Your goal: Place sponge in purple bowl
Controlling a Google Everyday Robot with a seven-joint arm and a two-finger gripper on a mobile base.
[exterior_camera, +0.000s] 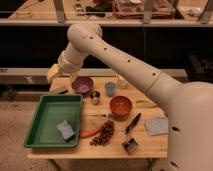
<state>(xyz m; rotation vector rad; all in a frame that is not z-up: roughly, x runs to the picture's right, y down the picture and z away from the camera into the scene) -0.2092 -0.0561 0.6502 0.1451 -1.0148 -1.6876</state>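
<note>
The sponge [66,129], a small grey-blue block, lies in the near right corner of the green tray [45,117]. The purple bowl [82,85] stands at the back of the table, just beyond the tray's far right corner. My gripper [56,80] hangs at the end of the white arm [120,55], over the table's back left corner. It is left of the purple bowl and well above and behind the sponge. It holds nothing that I can see.
An orange bowl [120,106] stands mid-table, with a blue cup [110,89] and a small can [95,96] behind it. Grapes [103,133], a red pepper [88,133], a black brush [131,134] and a grey cloth [156,125] lie along the front.
</note>
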